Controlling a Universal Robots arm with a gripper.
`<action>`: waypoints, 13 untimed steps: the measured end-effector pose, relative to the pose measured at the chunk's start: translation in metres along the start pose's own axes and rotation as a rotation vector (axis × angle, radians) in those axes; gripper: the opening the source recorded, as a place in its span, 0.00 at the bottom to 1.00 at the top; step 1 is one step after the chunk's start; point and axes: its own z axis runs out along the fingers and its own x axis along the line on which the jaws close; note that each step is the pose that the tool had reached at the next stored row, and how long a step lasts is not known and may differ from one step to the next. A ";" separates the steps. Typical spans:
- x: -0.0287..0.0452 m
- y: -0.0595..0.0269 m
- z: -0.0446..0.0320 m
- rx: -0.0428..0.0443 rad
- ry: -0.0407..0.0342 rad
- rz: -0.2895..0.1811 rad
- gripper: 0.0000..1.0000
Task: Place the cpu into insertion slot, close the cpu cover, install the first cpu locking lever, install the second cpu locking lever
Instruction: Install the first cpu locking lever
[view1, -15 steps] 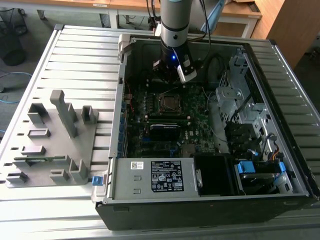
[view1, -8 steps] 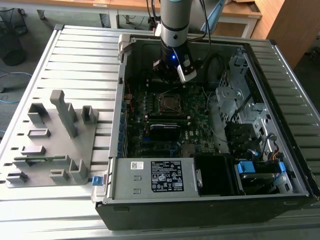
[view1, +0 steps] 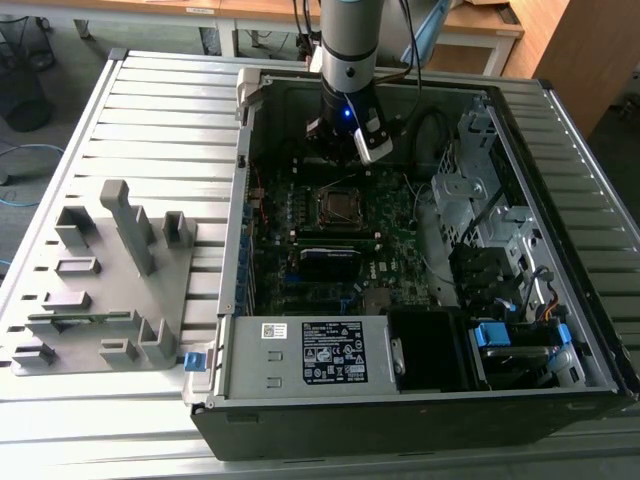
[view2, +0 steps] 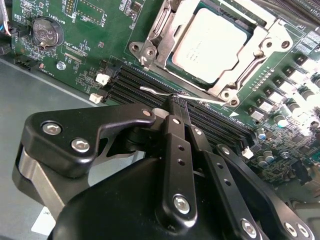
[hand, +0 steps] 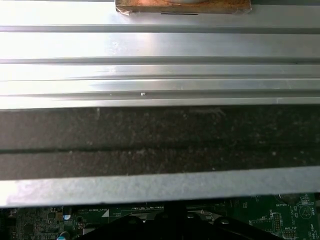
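While cpu (view2: 216, 46) sits covered, fingers (view2: 176, 112) pinch lever (view2: 165, 92).

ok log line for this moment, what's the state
cpu: seated in insertion slot | cpu cover: closed over it | hand: fingertips together at thin locking lever beside the socket | arm above motherboard

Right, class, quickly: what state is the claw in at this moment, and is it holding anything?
Claw: shut on the thin metal locking lever beside the cpu.
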 end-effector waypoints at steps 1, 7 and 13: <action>0.0000 0.0000 0.0003 -0.0001 0.0000 0.000 0.11; 0.0001 -0.0005 0.0031 -0.0001 0.0000 0.000 0.11; -0.0025 -0.0009 0.0059 0.0000 0.0000 0.000 0.11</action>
